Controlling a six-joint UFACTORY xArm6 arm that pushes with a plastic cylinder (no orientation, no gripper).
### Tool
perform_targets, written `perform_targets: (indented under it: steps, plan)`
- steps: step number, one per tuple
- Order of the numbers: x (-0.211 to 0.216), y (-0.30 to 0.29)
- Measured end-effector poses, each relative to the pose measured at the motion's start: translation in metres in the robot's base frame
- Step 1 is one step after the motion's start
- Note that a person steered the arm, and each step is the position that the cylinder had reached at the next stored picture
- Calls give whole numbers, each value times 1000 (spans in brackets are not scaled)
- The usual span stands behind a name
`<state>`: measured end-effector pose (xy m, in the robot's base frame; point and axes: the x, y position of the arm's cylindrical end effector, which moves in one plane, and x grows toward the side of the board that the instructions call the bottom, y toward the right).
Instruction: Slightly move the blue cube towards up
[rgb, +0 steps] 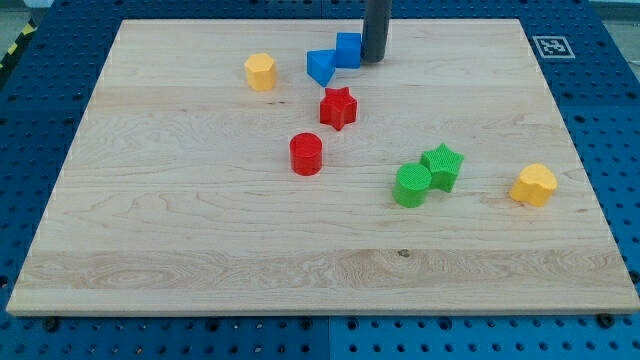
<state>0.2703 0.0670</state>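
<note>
A pale wooden board (200, 250) fills most of the view, its grain running from the view's left to right, and it rests on a blue perforated table (40, 130) that shows around all its edges. A black-and-white square marker (551, 46) sits at the board's corner toward the view's top right, and a strip of yellow-and-black tape (15, 45) shows at the view's top left. The dark rod comes down from the view's top edge, and my tip (373, 60) stands on the board just to the view's right of the blue cube (348, 49), touching or all but touching its side; the rod has no fingers or jaws, so there is nothing to spread or close. The blue cube lies near the board's top edge, a little right of centre, with a second blue block (320, 67), wedge-like in shape, touching it toward the view's lower left. Below these is a red star (338, 108), then a red cylinder (306, 154). A yellow block (260, 72) lies well to the left of the blue pair. Toward the view's right, a green cylinder (411, 185) touches a green star (442, 165), and a yellow heart-like block (534, 185) lies apart near the right edge.
</note>
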Motion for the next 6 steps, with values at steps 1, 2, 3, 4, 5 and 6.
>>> perform_targets:
  steps: [1,2,3,4,5,6]
  plan:
    - [26,3]
    - [37,0]
    - [41,-3]
    - [30,-25]
    - [23,-32]
    - [11,-33]
